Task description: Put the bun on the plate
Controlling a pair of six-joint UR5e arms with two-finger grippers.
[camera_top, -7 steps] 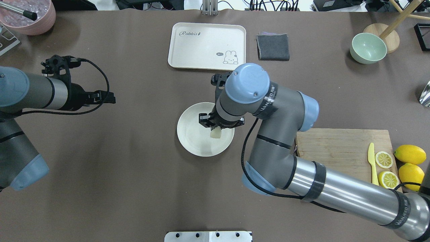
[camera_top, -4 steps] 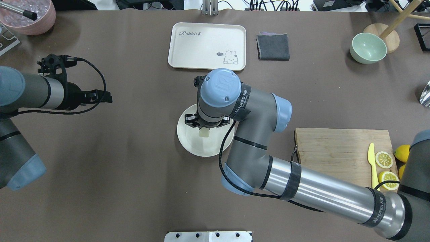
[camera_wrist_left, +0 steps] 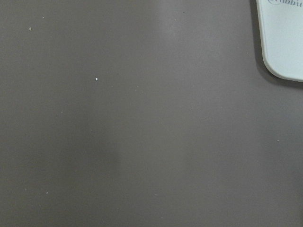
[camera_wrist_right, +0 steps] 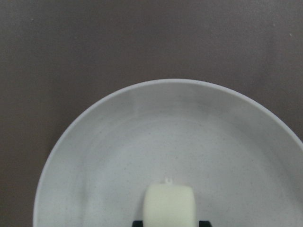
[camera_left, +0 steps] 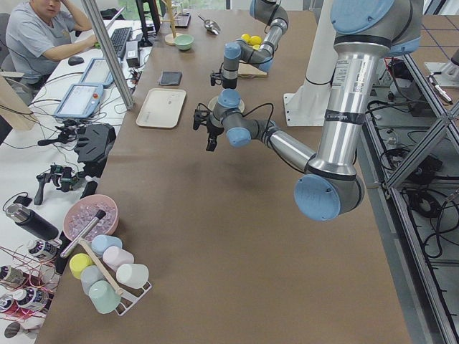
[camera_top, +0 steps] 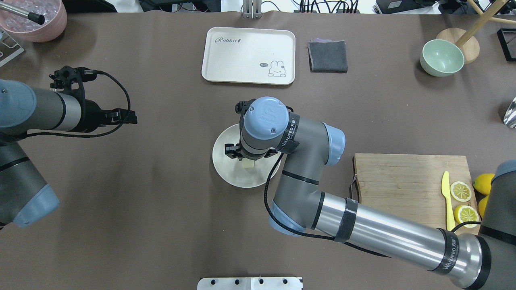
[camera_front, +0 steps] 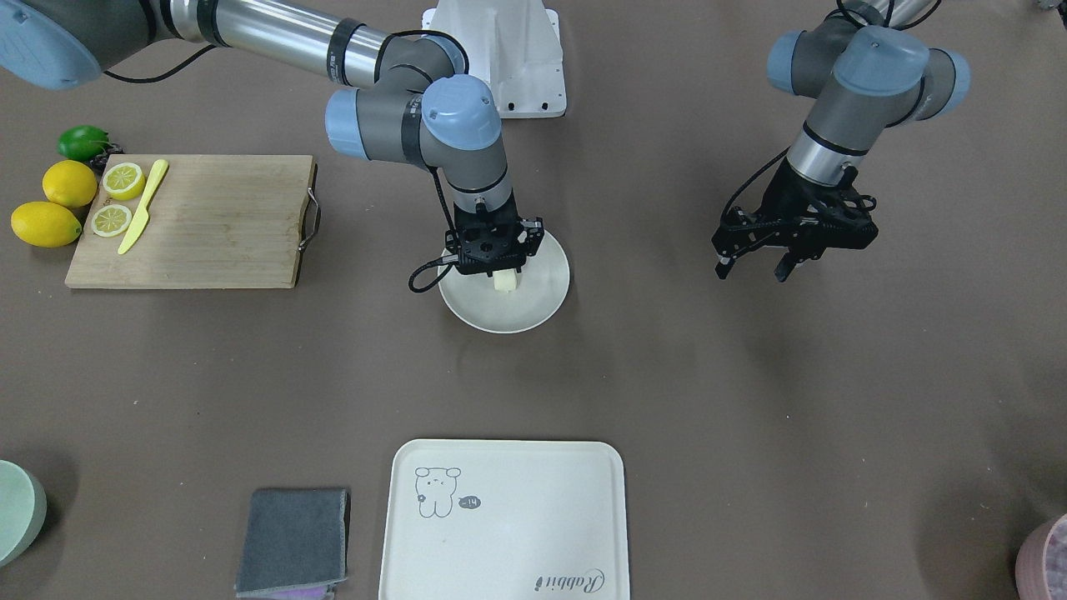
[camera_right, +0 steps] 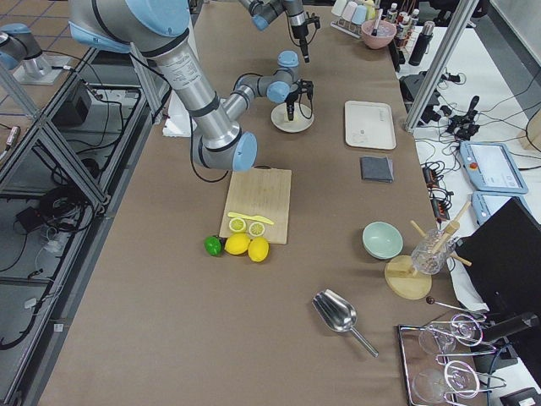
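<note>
The bun [camera_front: 505, 282], a small pale cream block, sits low over the near-middle of the round off-white plate [camera_front: 500, 323]. My right gripper [camera_front: 498, 268] points straight down and is opening to let go of it. The right wrist view shows the bun [camera_wrist_right: 169, 205] between the dark fingertips, with the plate [camera_wrist_right: 142, 137] filling the frame beneath. From overhead, the bun [camera_top: 248, 164] peeks out under the wrist above the plate [camera_top: 227, 173]. I cannot tell whether the bun touches the plate. My left gripper [camera_front: 752, 271] hangs open and empty, well away from the plate, over bare table.
A cream tray [camera_top: 248, 54] with a rabbit drawing and a grey cloth [camera_top: 327, 56] lie beyond the plate. A wooden cutting board [camera_top: 407, 185] holds lemon slices [camera_top: 460, 191] and a yellow knife [camera_top: 446, 195]. A green bowl [camera_top: 441, 57] stands at the far right.
My right wrist swung left over the plate and then sank lower, carrying the bun toward the plate's middle. The left arm only shifted slightly.
</note>
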